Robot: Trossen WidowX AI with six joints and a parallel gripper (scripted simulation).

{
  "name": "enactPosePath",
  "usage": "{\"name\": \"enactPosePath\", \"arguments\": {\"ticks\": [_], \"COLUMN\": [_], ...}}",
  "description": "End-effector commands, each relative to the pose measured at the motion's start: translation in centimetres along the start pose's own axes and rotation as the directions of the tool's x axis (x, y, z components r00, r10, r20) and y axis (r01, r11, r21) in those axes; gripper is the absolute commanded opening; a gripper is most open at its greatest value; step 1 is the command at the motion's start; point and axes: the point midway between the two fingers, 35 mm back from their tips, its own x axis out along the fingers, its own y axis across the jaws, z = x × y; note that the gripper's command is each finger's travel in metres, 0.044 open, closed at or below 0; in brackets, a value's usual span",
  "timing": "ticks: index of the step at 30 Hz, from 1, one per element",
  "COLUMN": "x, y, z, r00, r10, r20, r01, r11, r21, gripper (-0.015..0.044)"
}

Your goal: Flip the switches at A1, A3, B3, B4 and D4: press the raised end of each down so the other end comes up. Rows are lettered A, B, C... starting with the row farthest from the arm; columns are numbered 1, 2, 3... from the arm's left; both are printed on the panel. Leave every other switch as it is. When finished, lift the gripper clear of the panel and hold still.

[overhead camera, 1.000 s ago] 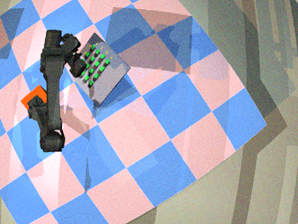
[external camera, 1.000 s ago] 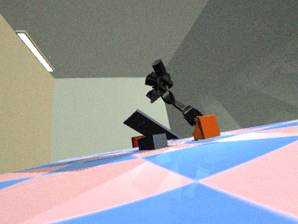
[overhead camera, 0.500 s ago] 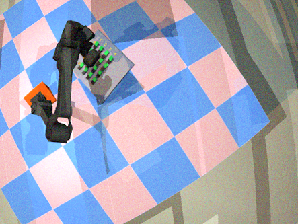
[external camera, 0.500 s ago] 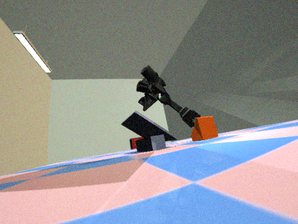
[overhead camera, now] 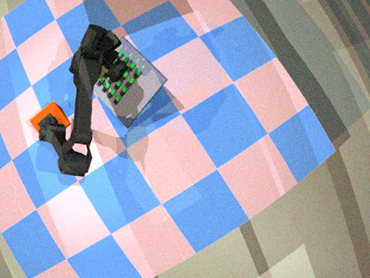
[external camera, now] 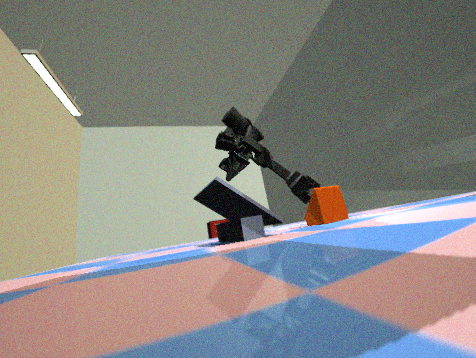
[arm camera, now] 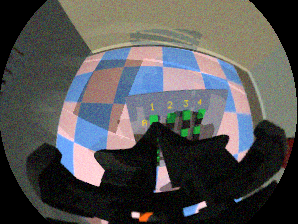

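Note:
The tilted grey panel [overhead camera: 154, 79] [external camera: 235, 201] [arm camera: 218, 102] carries rows of switches with green ends. My gripper [overhead camera: 116, 71] [external camera: 229, 178] [arm camera: 155, 124] is shut and empty, its tips pointing down above the panel. In the wrist view the tips are just below switch A1 [arm camera: 154, 119] and hide much of the left columns. Switches A3 [arm camera: 186, 115] [overhead camera: 133, 65], B3 [arm camera: 184, 132] and B4 [arm camera: 196, 130] [overhead camera: 131, 80] show to the right of the tips. Switch D4 [overhead camera: 118, 99] shows in the top view. Which ends are raised is too small to tell.
An orange block [overhead camera: 52, 108] [external camera: 328, 206] stands by the arm's base end. A red block [external camera: 214, 229] is partly hidden behind the panel's support. The panel's upper edge stands high above the checkered floor, under the gripper.

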Motion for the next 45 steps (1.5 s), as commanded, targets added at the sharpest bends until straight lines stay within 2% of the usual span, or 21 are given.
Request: {"name": "enactPosePath", "arguments": {"ticks": [1,9,45], "x": [0.6,1.6,1.7], "y": [0.1,0.1,0.1], "z": [-0.3,-0.2,-0.2], "r00": [1.0,1.0,1.0], "r10": [0.003,0.002,0.002], "r20": [-0.005,-0.005,-0.005], "r01": [-0.003,-0.002,-0.002], "r11": [1.0,1.0,1.0], "r21": [-0.009,-0.009,-0.009], "gripper": [0.0,0.0,0.0]}}
